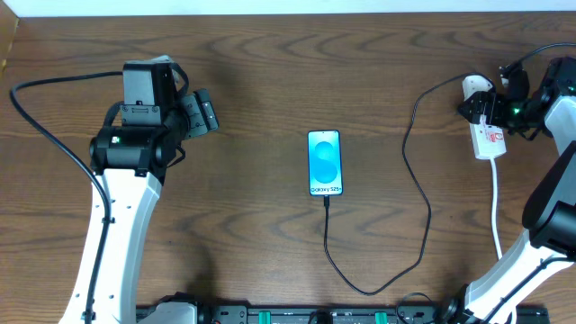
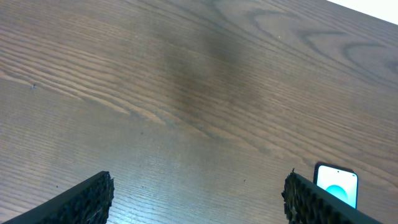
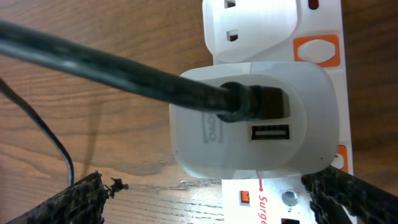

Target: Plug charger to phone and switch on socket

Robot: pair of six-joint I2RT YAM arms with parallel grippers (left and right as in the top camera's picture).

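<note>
The right arm (image 1: 558, 198) reaches to the bench's (image 1: 270, 72) far-right edge, its tool (image 3: 214, 202) spread wide and empty over the power strip's (image 3: 273, 18) white adapter (image 3: 249, 124), the phone (image 1: 325, 163) well apart at mid-bench with the charger cable (image 1: 423, 207) meeting its near end.

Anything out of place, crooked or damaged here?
Nothing stands out. The phone lies flat and straight, screen lit. The charger runs from its lower end in a loose loop toward the socket, with no visible damage.
</note>
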